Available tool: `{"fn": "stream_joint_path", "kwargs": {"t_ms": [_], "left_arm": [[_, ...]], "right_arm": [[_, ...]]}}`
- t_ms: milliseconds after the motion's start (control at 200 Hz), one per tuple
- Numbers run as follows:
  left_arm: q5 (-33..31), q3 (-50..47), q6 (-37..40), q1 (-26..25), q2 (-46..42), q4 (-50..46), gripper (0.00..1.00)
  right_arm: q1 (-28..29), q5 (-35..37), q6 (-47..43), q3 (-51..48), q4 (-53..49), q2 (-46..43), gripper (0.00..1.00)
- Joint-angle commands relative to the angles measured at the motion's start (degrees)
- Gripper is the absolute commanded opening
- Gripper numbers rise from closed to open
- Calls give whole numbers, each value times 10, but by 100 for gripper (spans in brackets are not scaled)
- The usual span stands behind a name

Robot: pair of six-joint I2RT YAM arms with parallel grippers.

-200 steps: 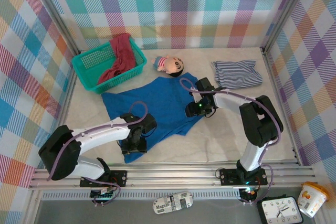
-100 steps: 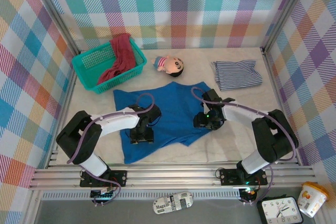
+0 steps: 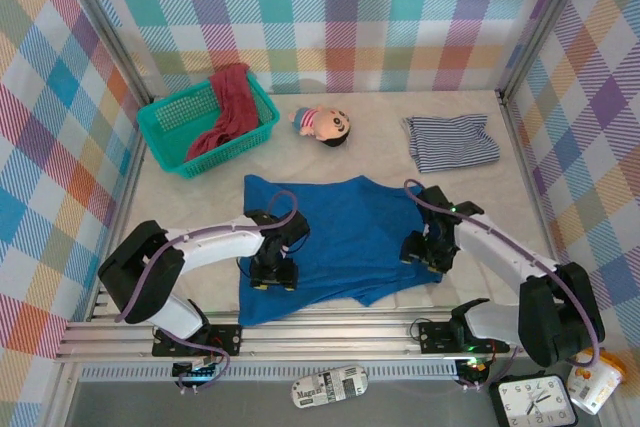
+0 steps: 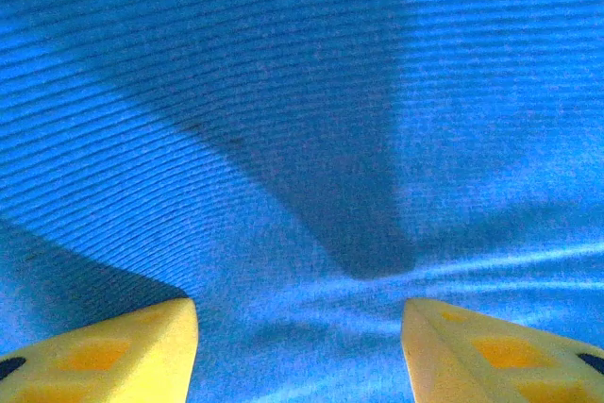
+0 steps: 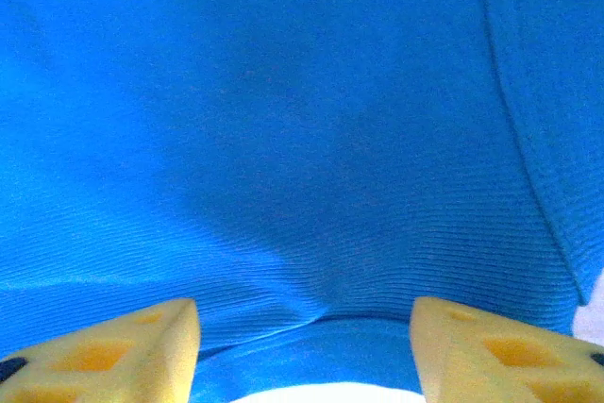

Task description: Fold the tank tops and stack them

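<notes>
The bright blue tank top (image 3: 335, 232) lies spread flat across the middle of the table. My left gripper (image 3: 272, 273) rests on its near-left part, jaws apart, with ribbed blue cloth (image 4: 283, 139) under and between the yellow fingers (image 4: 132, 346). My right gripper (image 3: 422, 255) sits at the top's right edge, also open, with blue cloth (image 5: 283, 139) spanning between its fingers and a sliver of white table at the bottom. The striped tank top (image 3: 452, 142) lies folded at the back right. The dark red tank top (image 3: 228, 112) hangs over the basket's rim.
A teal mesh basket (image 3: 170, 137) stands at the back left. The small doll (image 3: 325, 124) lies just behind the blue top. An aluminium rail (image 3: 330, 332) runs along the near edge, and checked walls close in the other three sides.
The blue top has slid to the right and flattened out. My right gripper moved right and toward the near edge along with it, the left only slightly right; the right arm has stretched out.
</notes>
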Motion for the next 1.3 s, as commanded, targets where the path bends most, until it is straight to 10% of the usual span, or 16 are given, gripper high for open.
{"fn": "stream_joint_path", "kwargs": {"t_ms": [0, 240, 550, 880, 1295], "left_arm": [[-18, 66, 52, 32, -6, -61, 60], [-76, 174, 158, 196, 15, -29, 61], [-89, 317, 372, 322, 164, 33, 62], [-82, 429, 595, 364, 301, -17, 60], [-73, 529, 674, 388, 385, -51, 59]], "right_arm": [[-1, -17, -99, 57, 47, -16, 64], [-1, -72, -359, 144, 243, 73, 69], [-11, -144, -587, 348, 224, 328, 65], [-29, -170, -653, 430, 188, 438, 65], [-36, -209, -633, 466, 174, 485, 64]]}}
